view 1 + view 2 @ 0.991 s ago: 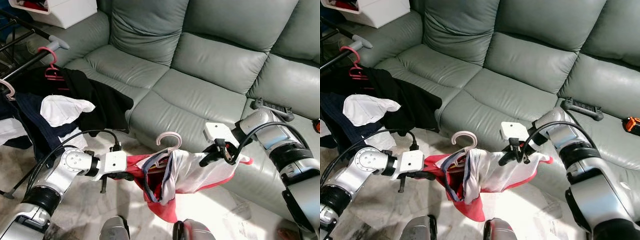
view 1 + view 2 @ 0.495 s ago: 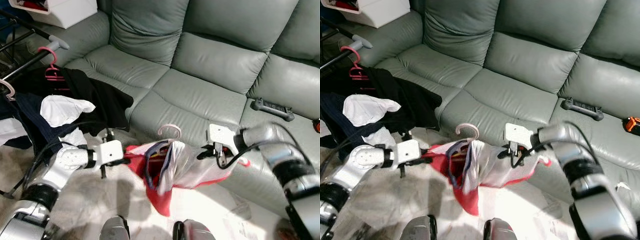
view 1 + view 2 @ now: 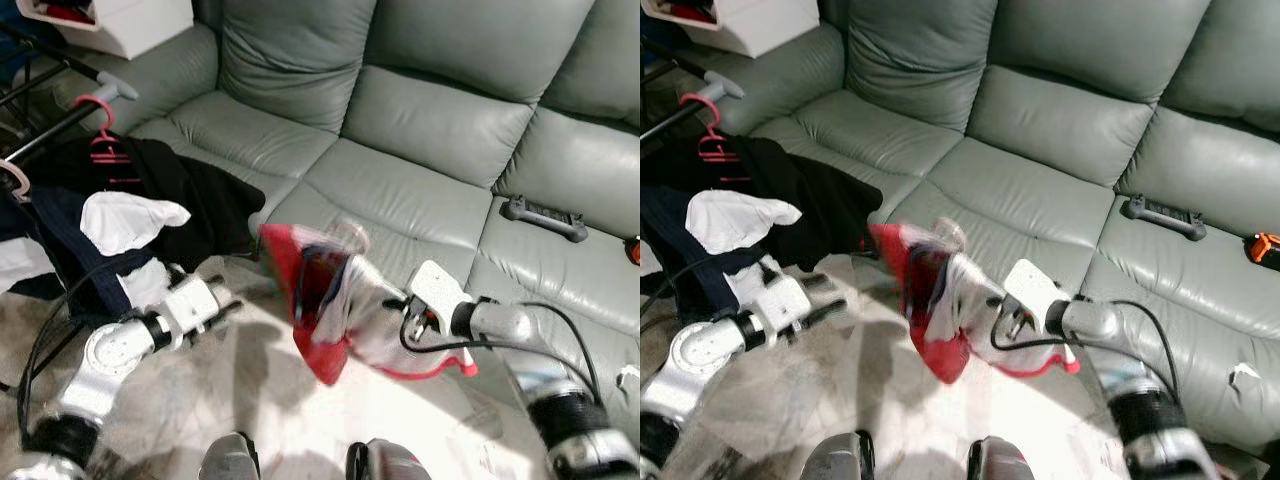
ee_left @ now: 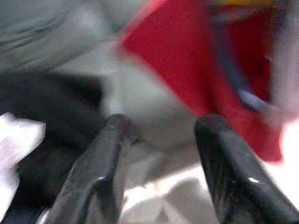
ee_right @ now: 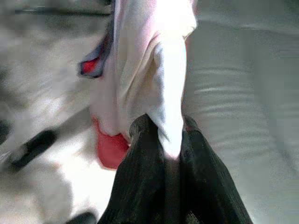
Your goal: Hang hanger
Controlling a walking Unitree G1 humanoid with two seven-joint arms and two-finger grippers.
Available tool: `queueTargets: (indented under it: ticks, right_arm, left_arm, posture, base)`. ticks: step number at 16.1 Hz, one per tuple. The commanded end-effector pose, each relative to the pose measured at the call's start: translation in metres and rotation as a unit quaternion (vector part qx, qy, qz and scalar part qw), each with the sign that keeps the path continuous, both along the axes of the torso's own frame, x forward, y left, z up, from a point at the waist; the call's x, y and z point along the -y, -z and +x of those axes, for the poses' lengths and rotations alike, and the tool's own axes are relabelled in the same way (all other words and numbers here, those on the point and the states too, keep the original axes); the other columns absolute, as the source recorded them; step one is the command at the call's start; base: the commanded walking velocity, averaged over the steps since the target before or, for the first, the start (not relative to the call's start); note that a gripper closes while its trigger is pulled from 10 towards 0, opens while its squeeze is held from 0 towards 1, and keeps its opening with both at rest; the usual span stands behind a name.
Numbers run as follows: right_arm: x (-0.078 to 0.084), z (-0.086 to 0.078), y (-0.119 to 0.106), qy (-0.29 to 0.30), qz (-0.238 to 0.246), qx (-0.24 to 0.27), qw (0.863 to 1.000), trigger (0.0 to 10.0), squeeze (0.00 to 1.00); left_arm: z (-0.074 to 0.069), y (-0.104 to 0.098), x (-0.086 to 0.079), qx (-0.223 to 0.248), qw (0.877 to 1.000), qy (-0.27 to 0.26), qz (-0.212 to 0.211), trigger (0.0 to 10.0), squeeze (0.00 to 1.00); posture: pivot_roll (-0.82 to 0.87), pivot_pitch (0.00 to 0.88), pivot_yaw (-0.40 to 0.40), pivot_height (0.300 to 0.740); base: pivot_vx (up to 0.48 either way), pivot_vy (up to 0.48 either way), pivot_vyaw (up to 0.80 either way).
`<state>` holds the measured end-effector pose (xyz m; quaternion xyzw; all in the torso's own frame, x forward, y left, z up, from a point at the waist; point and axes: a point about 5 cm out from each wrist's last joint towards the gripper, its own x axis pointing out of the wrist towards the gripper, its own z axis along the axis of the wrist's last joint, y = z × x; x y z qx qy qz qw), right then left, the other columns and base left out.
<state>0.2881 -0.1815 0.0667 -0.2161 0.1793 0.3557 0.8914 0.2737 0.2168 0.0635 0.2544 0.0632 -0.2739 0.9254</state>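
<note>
A red and white garment [image 3: 335, 300] on a pale pink hanger hangs blurred in the air in front of the sofa; the hanger's hook [image 3: 350, 237] is a smear at its top. My right gripper [image 3: 405, 322] is shut on the garment's white cloth [image 5: 163, 93], with the cloth pinched between its fingers [image 5: 140, 177]. My left gripper [image 3: 225, 308] is low on the left, apart from the garment. It is open, with nothing between its fingers [image 4: 100, 163], and the red cloth [image 4: 187, 60] lies beyond them.
A grey-green leather sofa [image 3: 420, 130] spans the back. On the left a clothes rack bar [image 3: 60, 120] carries a pink hanger [image 3: 100, 135], black clothes [image 3: 190, 200] and a white cloth [image 3: 125, 220]. A black device [image 3: 545, 218] lies on the right seat. Pale floor lies below.
My left gripper has let go of the garment and drawn back to the left. The garment's free left end has swung up, the garment still held by the right gripper, which has dropped lower.
</note>
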Motion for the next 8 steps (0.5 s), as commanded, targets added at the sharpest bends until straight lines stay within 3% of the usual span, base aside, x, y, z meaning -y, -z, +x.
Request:
queueTargets:
  ticks: [1,3,5,6,7,8]
  right_arm:
    - [0.004,0.002,-0.009,0.068,0.020,0.036,0.997,0.0,0.00]
    - [0.004,-0.001,-0.012,0.111,0.031,0.065,0.991,0.0,0.00]
    - [-0.003,-0.003,-0.020,0.165,0.078,0.085,0.980,0.0,0.00]
    - [-0.006,-0.004,-0.022,0.167,0.076,0.092,0.979,0.0,0.00]
    - [-0.016,-0.005,-0.024,0.162,0.094,0.089,0.978,7.2,0.00]
    - [-0.023,-0.006,-0.026,0.150,0.094,0.098,0.979,10.0,0.00]
  left_arm:
    - [0.002,-0.008,-0.009,0.022,0.993,-0.093,-0.070,10.0,1.00]
    - [0.000,-0.008,-0.006,0.025,0.976,-0.174,-0.126,10.0,1.00]
    - [-0.007,-0.011,0.008,0.037,0.972,-0.173,-0.152,10.0,1.00]
    - [-0.009,-0.011,0.010,0.035,0.972,-0.174,-0.153,10.0,1.00]
    - [-0.009,-0.011,0.012,0.027,0.971,-0.180,-0.154,10.0,1.00]
    - [-0.008,-0.012,0.013,0.023,0.970,-0.183,-0.156,10.0,1.00]
  posture:
    - [-0.05,0.113,-0.005,0.740]
    - [-0.05,0.112,-0.008,0.740]
    - [-0.04,0.106,-0.016,0.740]
    - [-0.04,0.106,-0.016,0.740]
    - [-0.04,0.101,-0.018,0.740]
    - [-0.04,0.097,-0.018,0.740]
  base:
    - [0.000,0.000,0.00]
    - [0.000,0.000,0.00]
    - [0.000,0.000,0.00]
    - [0.000,0.000,0.00]
    - [0.000,0.000,0.80]
    - [0.000,0.000,0.80]
